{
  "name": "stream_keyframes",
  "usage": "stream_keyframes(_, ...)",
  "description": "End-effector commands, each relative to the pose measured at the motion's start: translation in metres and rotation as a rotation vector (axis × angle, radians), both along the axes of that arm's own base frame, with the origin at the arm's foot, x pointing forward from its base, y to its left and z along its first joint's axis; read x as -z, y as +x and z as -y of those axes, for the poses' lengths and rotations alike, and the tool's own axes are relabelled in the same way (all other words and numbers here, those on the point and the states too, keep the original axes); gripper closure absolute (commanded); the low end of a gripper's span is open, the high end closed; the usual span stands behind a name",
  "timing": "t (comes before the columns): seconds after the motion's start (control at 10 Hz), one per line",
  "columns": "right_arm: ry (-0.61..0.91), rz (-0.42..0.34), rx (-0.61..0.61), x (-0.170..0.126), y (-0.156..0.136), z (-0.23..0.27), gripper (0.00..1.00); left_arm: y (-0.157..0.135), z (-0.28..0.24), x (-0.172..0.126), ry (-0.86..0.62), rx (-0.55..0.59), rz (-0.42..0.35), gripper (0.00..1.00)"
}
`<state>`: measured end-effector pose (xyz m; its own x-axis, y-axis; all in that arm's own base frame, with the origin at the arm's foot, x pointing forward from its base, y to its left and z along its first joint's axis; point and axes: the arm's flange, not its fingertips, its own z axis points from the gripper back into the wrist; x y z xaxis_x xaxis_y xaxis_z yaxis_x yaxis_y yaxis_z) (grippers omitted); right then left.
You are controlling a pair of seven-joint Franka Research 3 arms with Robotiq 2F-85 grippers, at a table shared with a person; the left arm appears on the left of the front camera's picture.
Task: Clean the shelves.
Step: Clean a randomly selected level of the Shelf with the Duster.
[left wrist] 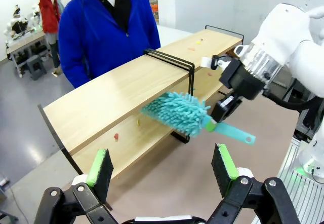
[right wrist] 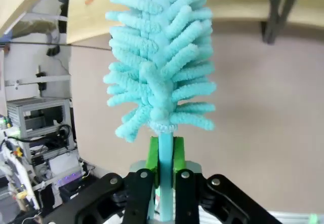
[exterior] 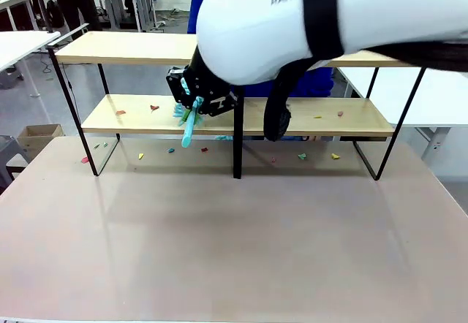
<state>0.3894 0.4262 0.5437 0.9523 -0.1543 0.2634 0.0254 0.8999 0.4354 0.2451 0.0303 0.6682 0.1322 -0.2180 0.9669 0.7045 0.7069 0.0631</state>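
Note:
The shelves are two light-wood boards, the upper [exterior: 124, 47] and the lower [exterior: 314, 118], in a black frame with a centre post [exterior: 237, 140]. My right gripper [exterior: 196, 95] reaches across in front of the lower board, left of the post, shut on the handle of a teal fluffy duster [exterior: 188, 124]. In the right wrist view the green pads [right wrist: 152, 158] clamp the handle below the duster head [right wrist: 159, 57]. The left wrist view shows the duster [left wrist: 177, 112] held level between the two boards by the right gripper [left wrist: 225, 107]. My left gripper [left wrist: 162, 165] stands open and holds nothing, back from the rack.
Small coloured scraps lie on the lower board [exterior: 154, 107] and on the table under the rack [exterior: 335, 156]. A person in a blue jacket [left wrist: 106, 26] stands behind the shelves. White tables flank the rack [exterior: 439, 89]. A cardboard box [exterior: 40, 137] sits on the floor at left.

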Motion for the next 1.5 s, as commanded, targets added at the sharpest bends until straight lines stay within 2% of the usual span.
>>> stream_keyframes(0.0,-0.009,0.009,0.010,0.009,0.011,-0.030,0.88,0.000,0.002,0.001,0.001,-0.008,-0.004,0.00)
stream_keyframes(0.2,-0.021,0.007,0.042,0.014,0.012,-0.037,0.88,0.000,0.002,0.001,0.001,-0.008,-0.004,0.00)
stream_keyframes(0.3,-0.028,0.029,0.069,0.014,0.010,-0.036,0.88,0.000,0.002,0.001,0.001,-0.008,-0.004,0.00)
stream_keyframes(0.7,-0.061,-0.039,0.055,0.035,0.013,-0.044,0.88,0.000,0.002,0.001,0.001,-0.008,-0.004,0.00)
stream_keyframes(1.0,-0.022,-0.055,-0.026,0.037,0.021,-0.060,0.88,0.000,0.002,0.001,0.001,-0.008,-0.004,0.00)
stream_keyframes(1.2,-0.005,-0.070,-0.120,0.040,0.026,-0.082,0.88,0.000,0.002,0.001,0.001,-0.008,-0.004,0.00)
stream_keyframes(1.4,0.018,-0.132,-0.227,0.047,0.023,-0.106,0.88,0.000,0.002,0.001,0.001,-0.008,-0.004,0.00)
